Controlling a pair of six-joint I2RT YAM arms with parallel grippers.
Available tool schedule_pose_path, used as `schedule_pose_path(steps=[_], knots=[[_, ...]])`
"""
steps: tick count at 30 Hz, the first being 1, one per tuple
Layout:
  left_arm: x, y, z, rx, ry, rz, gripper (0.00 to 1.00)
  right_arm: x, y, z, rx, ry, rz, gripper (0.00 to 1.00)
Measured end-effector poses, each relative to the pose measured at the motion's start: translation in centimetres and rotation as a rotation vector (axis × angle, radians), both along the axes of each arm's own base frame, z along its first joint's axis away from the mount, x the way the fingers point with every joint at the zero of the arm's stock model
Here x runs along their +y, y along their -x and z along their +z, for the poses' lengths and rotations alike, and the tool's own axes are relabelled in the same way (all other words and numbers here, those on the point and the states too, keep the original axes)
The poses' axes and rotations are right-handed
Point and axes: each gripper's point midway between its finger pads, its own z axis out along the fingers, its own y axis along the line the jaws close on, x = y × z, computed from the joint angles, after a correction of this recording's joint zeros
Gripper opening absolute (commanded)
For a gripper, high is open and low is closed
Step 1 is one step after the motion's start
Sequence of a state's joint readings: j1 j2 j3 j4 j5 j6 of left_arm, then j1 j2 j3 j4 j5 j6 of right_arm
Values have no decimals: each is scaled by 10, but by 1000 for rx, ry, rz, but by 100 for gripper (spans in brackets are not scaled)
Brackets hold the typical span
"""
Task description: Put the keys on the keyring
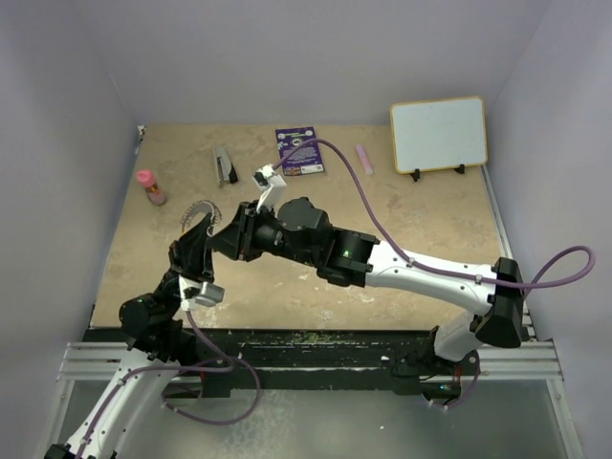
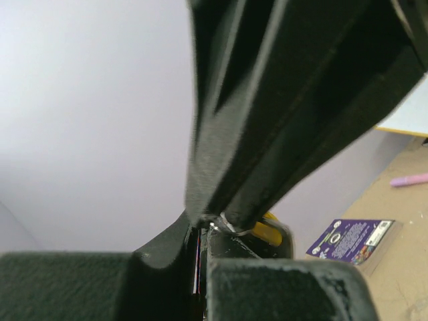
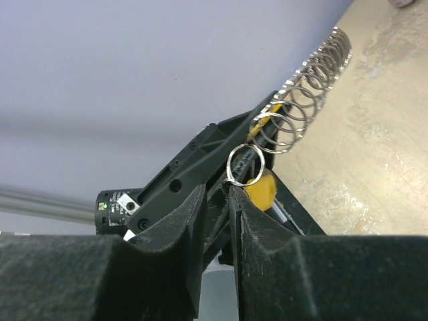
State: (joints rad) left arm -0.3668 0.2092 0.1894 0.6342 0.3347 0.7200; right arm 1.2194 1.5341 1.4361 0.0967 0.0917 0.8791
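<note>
The keyring (image 1: 196, 207) shows as a beaded silvery arc above the table, sticking up from my left gripper (image 1: 204, 229), which is shut on its lower end. In the right wrist view the keyring (image 3: 304, 100) is a string of wire loops running up to the right. A key with a yellow head (image 3: 261, 189) hangs by a small silver ring (image 3: 244, 164) at its lower end. My right gripper (image 3: 217, 190) is open just below that ring, with nothing in the gap. The left wrist view shows my left gripper (image 2: 200, 231) shut and the key's yellow head (image 2: 269, 232) just behind it.
At the back of the tan table lie a grey-and-black tool (image 1: 225, 165), a purple card (image 1: 299, 150), a pink stick (image 1: 364, 159) and a small whiteboard (image 1: 438, 134). A pink-capped bottle (image 1: 150, 186) stands at the left. Pale walls close in three sides.
</note>
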Motion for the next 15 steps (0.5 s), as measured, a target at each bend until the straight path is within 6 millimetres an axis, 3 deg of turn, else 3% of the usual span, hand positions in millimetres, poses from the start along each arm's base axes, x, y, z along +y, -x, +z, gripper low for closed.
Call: schedule_pose_path(steps=[9, 15], knots=[[8, 1, 8, -20, 121, -8, 3, -7, -5, 9, -15, -11, -36, 30], [14, 11, 15, -60, 182, -27, 3, -29, -9, 31, -43, -33, -94, 32]])
